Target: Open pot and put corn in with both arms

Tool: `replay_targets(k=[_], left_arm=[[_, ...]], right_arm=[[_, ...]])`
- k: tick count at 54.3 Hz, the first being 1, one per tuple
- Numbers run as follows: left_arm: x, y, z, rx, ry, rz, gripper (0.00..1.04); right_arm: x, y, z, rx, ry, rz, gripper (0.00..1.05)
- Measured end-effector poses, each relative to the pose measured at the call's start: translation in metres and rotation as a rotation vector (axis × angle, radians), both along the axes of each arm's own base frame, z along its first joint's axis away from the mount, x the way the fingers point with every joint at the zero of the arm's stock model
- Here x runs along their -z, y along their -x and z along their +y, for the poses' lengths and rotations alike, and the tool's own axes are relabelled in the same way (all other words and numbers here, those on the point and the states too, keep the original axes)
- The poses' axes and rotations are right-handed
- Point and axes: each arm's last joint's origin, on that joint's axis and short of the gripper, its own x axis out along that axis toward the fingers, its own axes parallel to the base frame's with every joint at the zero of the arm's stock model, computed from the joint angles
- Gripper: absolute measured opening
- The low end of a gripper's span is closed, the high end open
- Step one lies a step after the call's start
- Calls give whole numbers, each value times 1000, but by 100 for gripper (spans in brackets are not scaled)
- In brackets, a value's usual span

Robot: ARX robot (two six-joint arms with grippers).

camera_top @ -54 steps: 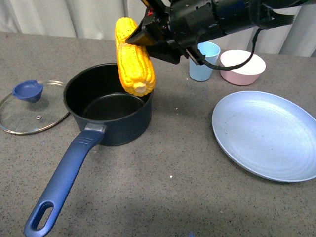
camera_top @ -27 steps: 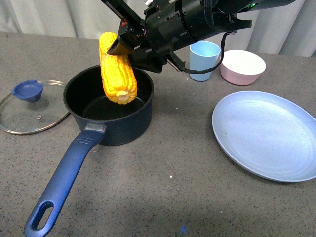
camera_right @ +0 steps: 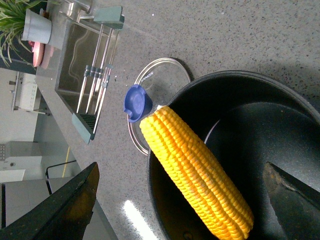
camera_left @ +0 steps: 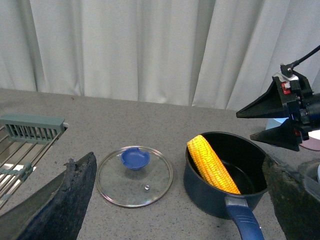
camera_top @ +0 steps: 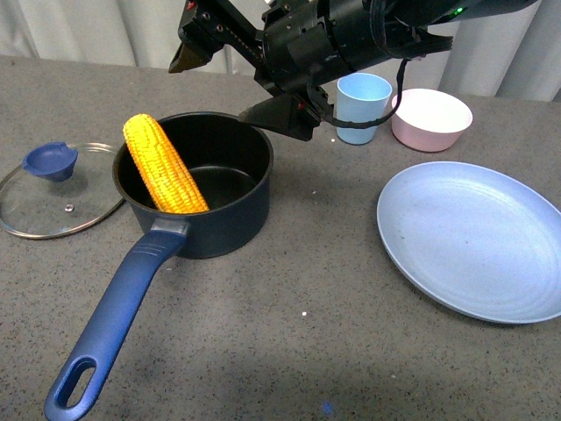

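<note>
Nearest the camera, the pot's [camera_top: 197,193] long blue handle [camera_top: 114,320] runs toward the near left, its loop hole at the end. The pot stands on the grey table [camera_top: 289,351] with its lid off. The corn [camera_top: 165,177] lies inside it, tilted: its lower end is down in the black interior near the handle side, and its tip leans up against the left rim. Left of the pot, the glass lid [camera_top: 57,189] with its blue knob lies flat on the table. To the right sits a pale blue plate [camera_top: 473,241]. Above the pot's far rim hangs the right gripper [camera_top: 232,74], jaws spread wide and holding nothing. Farther back stand a light blue cup [camera_top: 361,107] and a pink bowl [camera_top: 429,118]. The left gripper [camera_left: 175,200] shows only in its own wrist view, fingers wide apart and empty.
</note>
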Motion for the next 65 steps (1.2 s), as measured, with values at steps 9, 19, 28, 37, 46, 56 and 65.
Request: replay_targets(k=[9, 19, 28, 37, 46, 56, 65], left_arm=[[0, 0, 0, 0, 0, 0, 98], [0, 0, 0, 0, 0, 0, 98], [0, 0, 0, 0, 0, 0, 98], [0, 0, 0, 0, 0, 0, 98], [0, 0, 0, 0, 0, 0, 98], [0, 0, 0, 0, 0, 0, 98], [0, 0, 0, 0, 0, 0, 98]], right_arm=[[-3, 9, -14, 45, 18, -22, 96], [-20, 28, -43, 110, 33, -95, 96], [-26, 47, -63, 187, 140, -172, 96], [-26, 70, -88, 290, 342, -312, 96], [-26, 93, -116, 422, 513, -424, 96], [-26, 125, -148, 582, 688, -526, 96], [-32, 156, -171, 740, 762, -606, 96]])
